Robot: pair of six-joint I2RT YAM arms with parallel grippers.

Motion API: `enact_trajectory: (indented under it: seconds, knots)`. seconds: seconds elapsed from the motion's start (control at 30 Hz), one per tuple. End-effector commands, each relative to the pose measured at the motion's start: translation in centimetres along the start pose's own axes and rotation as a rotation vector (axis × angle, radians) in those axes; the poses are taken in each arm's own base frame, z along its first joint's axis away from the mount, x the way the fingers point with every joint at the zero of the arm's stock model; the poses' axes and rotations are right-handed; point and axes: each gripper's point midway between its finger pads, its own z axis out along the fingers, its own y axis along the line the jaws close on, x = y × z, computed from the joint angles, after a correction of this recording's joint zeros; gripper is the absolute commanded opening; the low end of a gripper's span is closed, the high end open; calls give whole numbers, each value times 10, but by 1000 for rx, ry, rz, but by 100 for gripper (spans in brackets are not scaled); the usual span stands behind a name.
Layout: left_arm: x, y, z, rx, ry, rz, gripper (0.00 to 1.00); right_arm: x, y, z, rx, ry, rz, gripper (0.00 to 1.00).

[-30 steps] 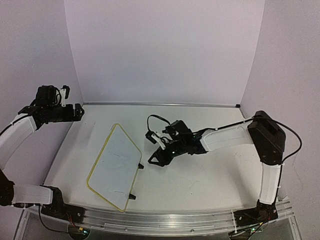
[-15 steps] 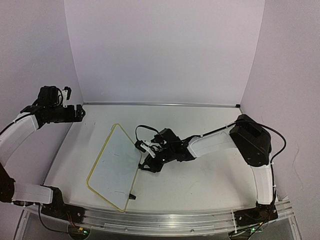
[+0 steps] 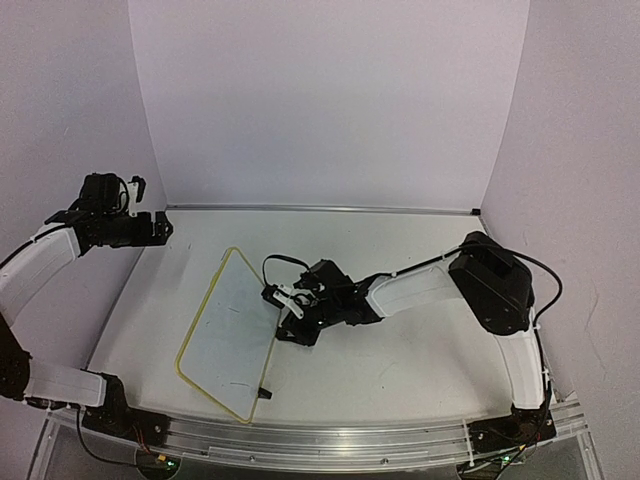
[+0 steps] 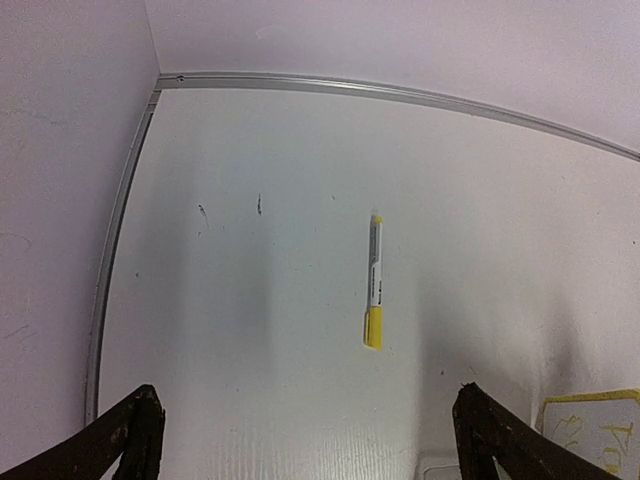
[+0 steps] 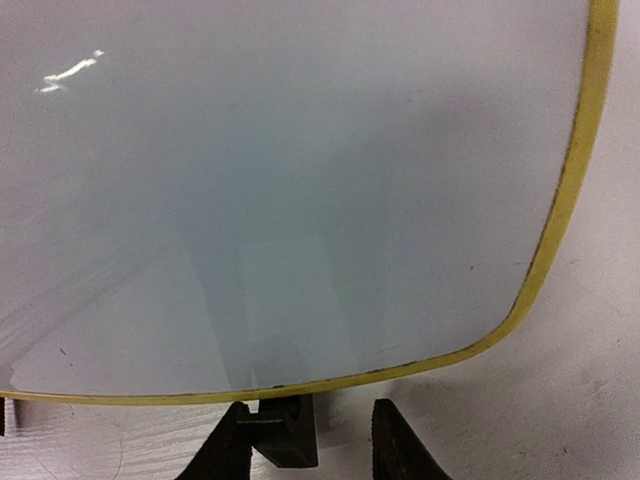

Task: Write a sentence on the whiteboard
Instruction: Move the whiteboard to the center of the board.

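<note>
whiteboard [image 3: 228, 325]: white face with a thin yellow rim; glossy grey sheen in the right wrist view
sentence [image 4: 572, 430]: faint yellow strokes, lower right corner of the left wrist view
clip foot [image 5: 285, 440]: black, bottom centre of the right wrist view
marker [image 4: 373, 281]: pale grey-white barrel with dark print, yellow cap
table [image 3: 400, 350]: white with a few dark specks
walls [image 3: 330, 100]: pale lilac
left arm [image 3: 40, 265]: white shell, black joints
right arm [image 3: 420, 288]: white shell, black joints

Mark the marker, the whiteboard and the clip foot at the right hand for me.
marker [image 4: 373, 285]: left wrist view, mid-barrel.
whiteboard [image 3: 230, 330]: top view, bare white face.
clip foot [image 5: 285, 435]: right wrist view, black block below the rim.
</note>
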Motion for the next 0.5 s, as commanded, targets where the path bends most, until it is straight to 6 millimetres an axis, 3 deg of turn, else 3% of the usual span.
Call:
enact_trajectory:
  seconds: [0.0, 0.23, 0.37, 0.47]
  knots:
    - [-8, -3, 2, 21, -17, -13, 99, -7, 2, 10, -1, -6, -39, 31]
    - [-5, -4, 5, 25, -5, -14, 99, -9, 1, 13, 11, -4, -55, 17]
    - [-6, -3, 4, 20, -8, -11, 99, -5, -10, 8, 86, 2, -30, 2]
    - [-6, -2, 4, 17, -8, -11, 99, -2, -20, 1, 158, -7, 13, 0]
